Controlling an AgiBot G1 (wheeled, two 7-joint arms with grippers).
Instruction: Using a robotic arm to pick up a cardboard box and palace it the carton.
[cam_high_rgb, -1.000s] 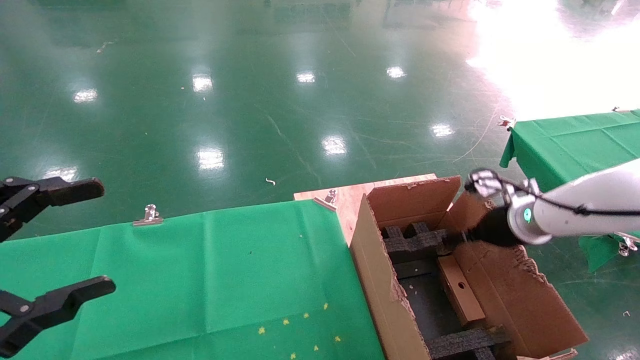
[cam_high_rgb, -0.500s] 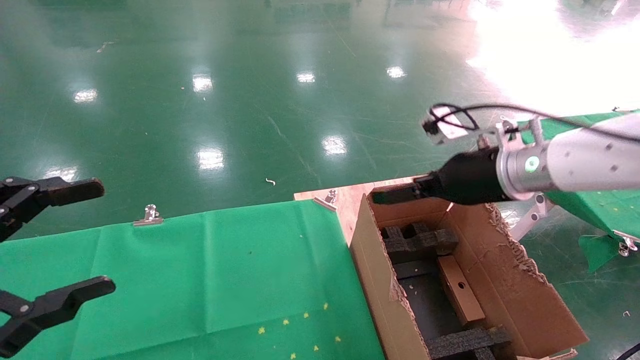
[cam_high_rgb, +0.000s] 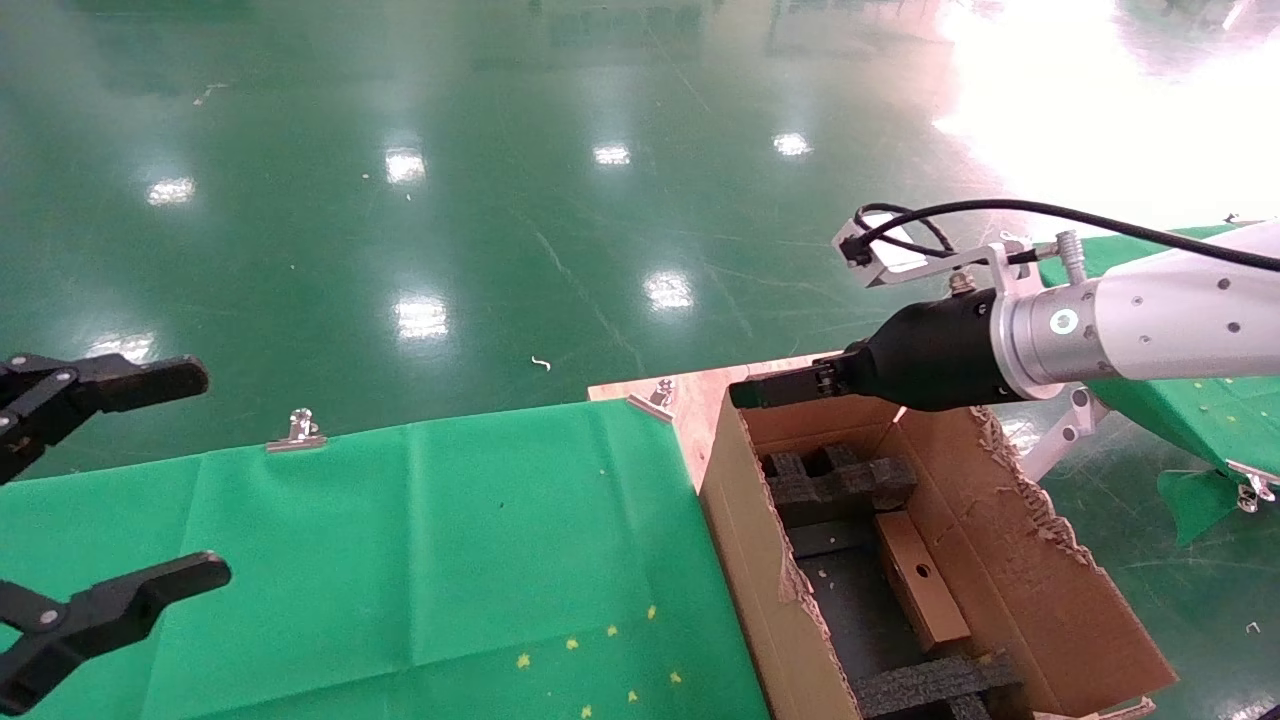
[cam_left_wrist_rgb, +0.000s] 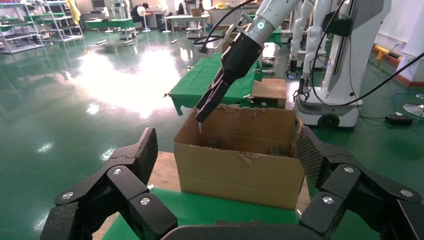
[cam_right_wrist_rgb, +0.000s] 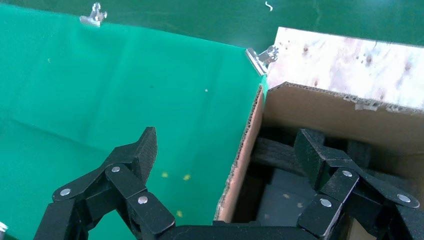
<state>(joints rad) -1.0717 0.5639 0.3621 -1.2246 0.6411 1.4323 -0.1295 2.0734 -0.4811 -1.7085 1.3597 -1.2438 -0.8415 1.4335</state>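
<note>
The small flat cardboard box (cam_high_rgb: 920, 580) lies inside the carton (cam_high_rgb: 745, 530), leaning on its right wall, between black foam bars (cam_high_rgb: 835, 485). The robotic arm (cam_high_rgb: 1150, 320) is my right arm. Its gripper (cam_high_rgb: 760, 390) hangs open and empty above the carton's far-left corner. In the right wrist view the gripper (cam_right_wrist_rgb: 226, 145) straddles the carton's left wall (cam_right_wrist_rgb: 245, 150). My left gripper (cam_high_rgb: 205, 472) is open and empty at the left edge, above the green cloth. In the left wrist view, the left gripper (cam_left_wrist_rgb: 226, 145) faces the carton (cam_left_wrist_rgb: 240, 172) and the arm (cam_left_wrist_rgb: 240, 50).
A green cloth (cam_high_rgb: 400, 550) covers the table left of the carton, held by metal clips (cam_high_rgb: 298, 430). A bare wooden board (cam_high_rgb: 700, 395) shows behind the carton. A second green-covered table (cam_high_rgb: 1150, 270) stands at the right. Other robot bodies (cam_left_wrist_rgb: 345, 60) stand beyond the carton.
My right arm has risen out of the carton and moved left, its gripper now above the far-left corner. The cardboard box stays inside the carton. The left arm has not moved.
</note>
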